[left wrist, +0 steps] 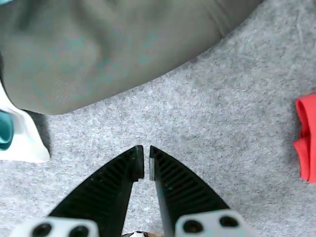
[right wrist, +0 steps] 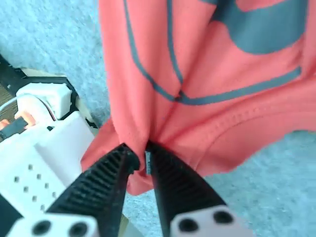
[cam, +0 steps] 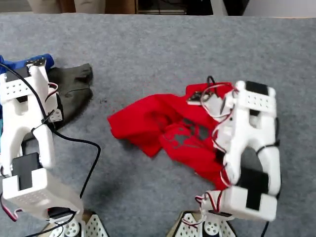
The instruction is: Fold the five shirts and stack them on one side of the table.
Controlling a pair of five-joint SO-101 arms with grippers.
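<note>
My right tool is clenched on a bunched fold of the red shirt, close to a stitched edge, with the cloth gathered up into the grip. My left tool is closed on nothing, tips almost touching, over bare grey surface near the olive shirt.

In the high view the red shirt lies crumpled a little toward 3 o'clock from the middle of the surface. The olive shirt sits out at 10 o'clock, with a blue shirt against its 9 o'clock side.

I judge the step in hand to be spreading the red shirt flat before any fold. To do it well I'd draw the pinched edge low and slowly, so the cloth slides rather than heaps up. The grip holds a bunch, not a single layer, so I'd watch for an extra layer dragging along. A second pinch by the left tool on the far lobe at 10 o'clock would let me put the cloth under tension — that tool has to open first.

As it lies, the red shirt's long axis runs from about 10 o'clock to 4 o'clock. Its dark print faces up. I cannot tell collar from hem in the crumple, so I can't say which end is the top.
</note>
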